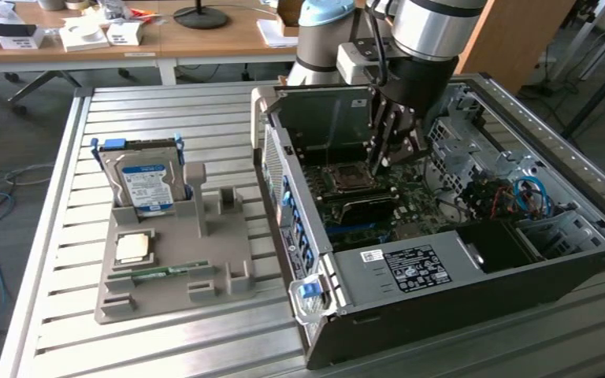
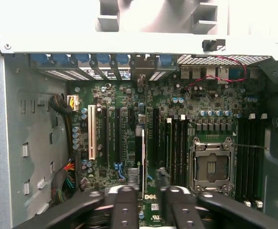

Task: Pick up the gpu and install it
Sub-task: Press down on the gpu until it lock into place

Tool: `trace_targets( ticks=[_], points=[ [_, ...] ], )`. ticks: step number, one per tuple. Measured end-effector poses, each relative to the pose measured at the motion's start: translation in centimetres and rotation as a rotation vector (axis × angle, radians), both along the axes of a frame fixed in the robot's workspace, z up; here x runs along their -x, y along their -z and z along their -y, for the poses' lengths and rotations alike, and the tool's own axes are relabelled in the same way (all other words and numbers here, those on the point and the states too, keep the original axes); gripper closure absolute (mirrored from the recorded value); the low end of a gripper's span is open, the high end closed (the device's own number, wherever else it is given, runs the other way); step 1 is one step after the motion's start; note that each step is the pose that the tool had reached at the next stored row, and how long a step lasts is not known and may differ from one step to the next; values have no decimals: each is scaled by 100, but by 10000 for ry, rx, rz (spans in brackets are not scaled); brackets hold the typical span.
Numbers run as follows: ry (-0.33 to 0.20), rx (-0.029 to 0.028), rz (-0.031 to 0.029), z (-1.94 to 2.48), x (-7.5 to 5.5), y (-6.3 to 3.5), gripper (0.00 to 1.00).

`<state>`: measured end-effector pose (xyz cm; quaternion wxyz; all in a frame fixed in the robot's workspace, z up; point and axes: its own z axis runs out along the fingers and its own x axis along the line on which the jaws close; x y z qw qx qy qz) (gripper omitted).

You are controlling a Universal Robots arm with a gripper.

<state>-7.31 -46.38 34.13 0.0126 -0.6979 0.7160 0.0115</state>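
The gripper (image 2: 144,202) reaches down into the open computer case (image 1: 460,291); the gpu (image 2: 143,162) stands edge-on below its two fingers, upright over the motherboard (image 2: 177,138) slots, jaws narrow above it; "DELL" reads on the board; one white slot (image 2: 91,132); one blue-labelled hard drive (image 1: 147,183) sits in the grey holder (image 1: 176,272).

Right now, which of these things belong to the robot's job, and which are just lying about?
In the job: graphics card, edge-on inside the open computer case; gripper right by it.
Lying about: hard drive, memory stick, square chip, all on the grey holder.
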Motion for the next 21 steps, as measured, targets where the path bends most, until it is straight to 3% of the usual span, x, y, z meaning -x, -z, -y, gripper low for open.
trace_targets(
  ticks=[1,5,14,21],
  points=[
    [0,0,0,0,0,0,74],
    [0,0,0,0,0,0,89],
    [0,-1,0,0,0,11,89],
    [0,-2,0,0,0,137,89]
  ],
)
